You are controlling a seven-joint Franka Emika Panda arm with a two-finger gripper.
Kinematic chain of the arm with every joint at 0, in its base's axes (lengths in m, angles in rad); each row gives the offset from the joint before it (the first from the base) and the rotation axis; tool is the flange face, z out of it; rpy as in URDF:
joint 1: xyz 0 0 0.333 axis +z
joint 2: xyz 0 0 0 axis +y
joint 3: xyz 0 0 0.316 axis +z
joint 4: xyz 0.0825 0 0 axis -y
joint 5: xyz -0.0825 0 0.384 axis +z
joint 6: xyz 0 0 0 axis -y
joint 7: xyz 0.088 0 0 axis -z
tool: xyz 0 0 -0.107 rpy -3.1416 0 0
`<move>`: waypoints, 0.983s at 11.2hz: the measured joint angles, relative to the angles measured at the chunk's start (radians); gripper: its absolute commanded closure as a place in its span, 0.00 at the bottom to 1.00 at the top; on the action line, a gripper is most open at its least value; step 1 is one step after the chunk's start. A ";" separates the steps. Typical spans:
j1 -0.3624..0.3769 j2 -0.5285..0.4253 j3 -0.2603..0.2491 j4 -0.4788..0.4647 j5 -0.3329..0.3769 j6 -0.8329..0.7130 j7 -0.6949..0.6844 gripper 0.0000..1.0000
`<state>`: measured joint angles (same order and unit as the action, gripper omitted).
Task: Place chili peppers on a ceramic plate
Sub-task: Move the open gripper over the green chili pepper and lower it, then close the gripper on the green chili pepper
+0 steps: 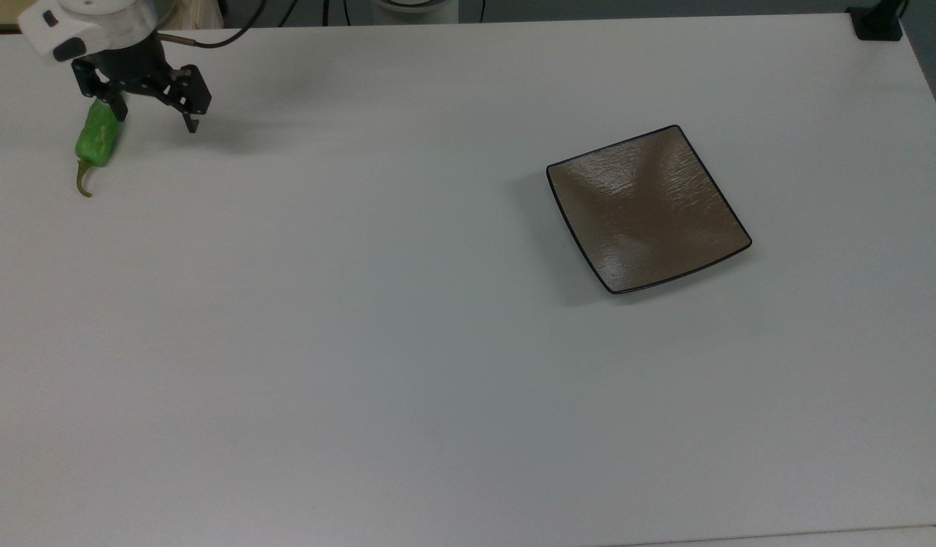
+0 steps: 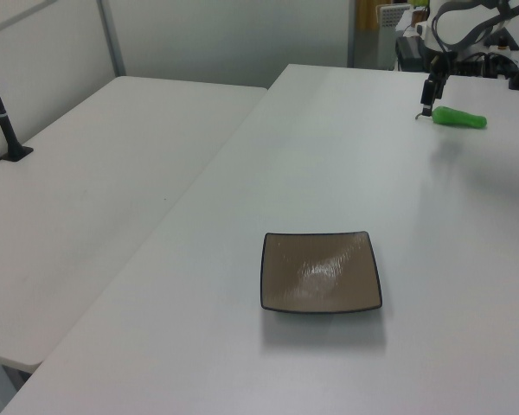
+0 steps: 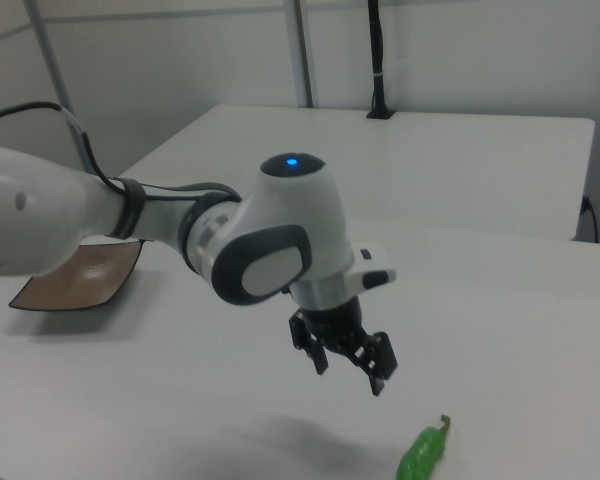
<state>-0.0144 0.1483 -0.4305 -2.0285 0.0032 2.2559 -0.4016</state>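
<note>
At the desk's (image 1: 407, 365) far-left corner in the top view lies the chili pepper (image 1: 98, 142), its stem pointing toward the near edge. The gripper (image 1: 155, 121) hangs over it with fingers spread wide, one finger (image 1: 118, 111) above the pepper's far end, the other (image 1: 191, 124) off to the top view's right over bare desk. So the opening looks offset. If it descends like this, a fingertip could land on the pepper and squash or roll it toward the left edge. The skin looks glossy, so a pinch near the end may slip. The ceramic plate (image 1: 648, 210) sits well apart toward the right edge, making for a long carry.
</note>
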 measured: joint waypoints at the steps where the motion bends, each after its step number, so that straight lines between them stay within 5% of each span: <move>1: -0.022 0.019 -0.002 -0.001 0.019 0.024 -0.024 0.00; 6: -0.068 0.089 -0.003 -0.001 0.023 0.094 -0.039 0.00; 11: -0.104 0.088 -0.076 0.003 0.024 0.094 -0.170 0.00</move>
<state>-0.1181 0.2362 -0.5069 -2.0258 0.0276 2.3498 -0.5717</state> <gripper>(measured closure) 0.000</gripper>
